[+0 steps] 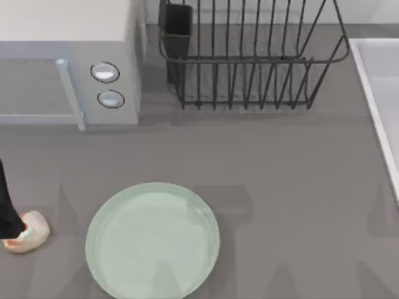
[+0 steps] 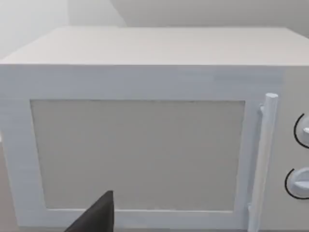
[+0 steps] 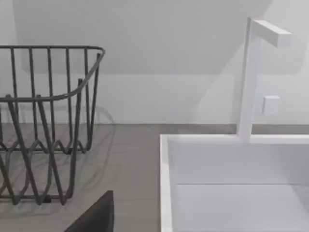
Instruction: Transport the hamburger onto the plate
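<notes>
Microwave (image 1: 68, 62): one, at the table's back left, two dials.
Dish rack (image 1: 249, 59): one, back centre.
Plate (image 1: 153, 240): one, front centre-left.
Hamburger (image 1: 28, 233): one, left of the plate, apart from it.
Left gripper (image 1: 7, 215): one, held above the table, not touching the hamburger; whether its jaws were spread I could not tell.

A dark wire dish rack (image 3: 46, 125) fills the left of the frame, standing on the grey surface (image 3: 130, 159). At lower right lies a white sink basin (image 3: 231, 193), with a white angular faucet (image 3: 251, 77) rising from its back rim toward the upper right. A dark pincer finger (image 3: 94, 217) pokes up at bottom left.
</notes>
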